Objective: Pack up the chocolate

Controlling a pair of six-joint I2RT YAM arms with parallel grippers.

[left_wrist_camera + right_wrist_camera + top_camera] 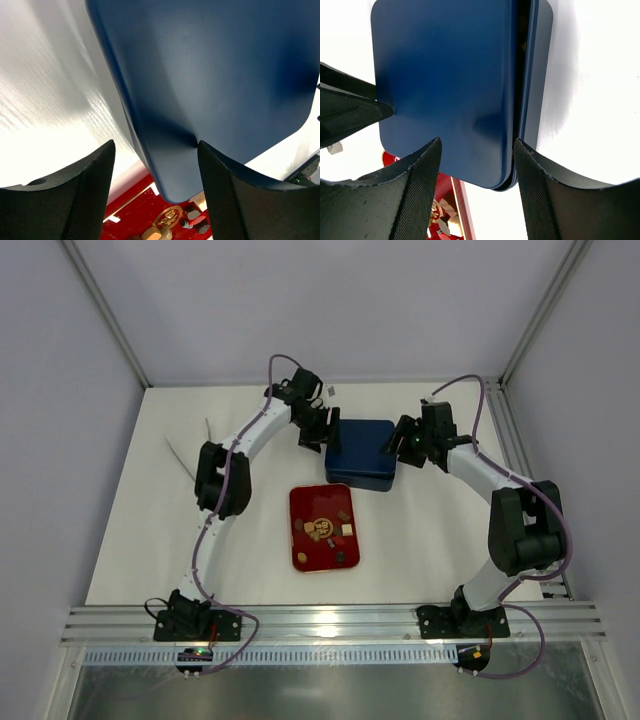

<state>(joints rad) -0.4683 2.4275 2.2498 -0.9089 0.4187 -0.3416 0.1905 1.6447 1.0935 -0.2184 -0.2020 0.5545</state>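
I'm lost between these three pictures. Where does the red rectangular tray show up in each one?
Top external: the red rectangular tray sits at the centre of the picture.
Left wrist: the tray is at the bottom edge, middle.
Right wrist: the tray is at the bottom edge, left of middle.
Shared landmark: the dark blue square box, above the tray in every picture.

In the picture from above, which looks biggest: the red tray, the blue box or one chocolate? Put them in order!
1. the red tray, only a little bigger.
2. the blue box; its edges are partly covered, so it's close.
3. one chocolate piece, by far the smallest.
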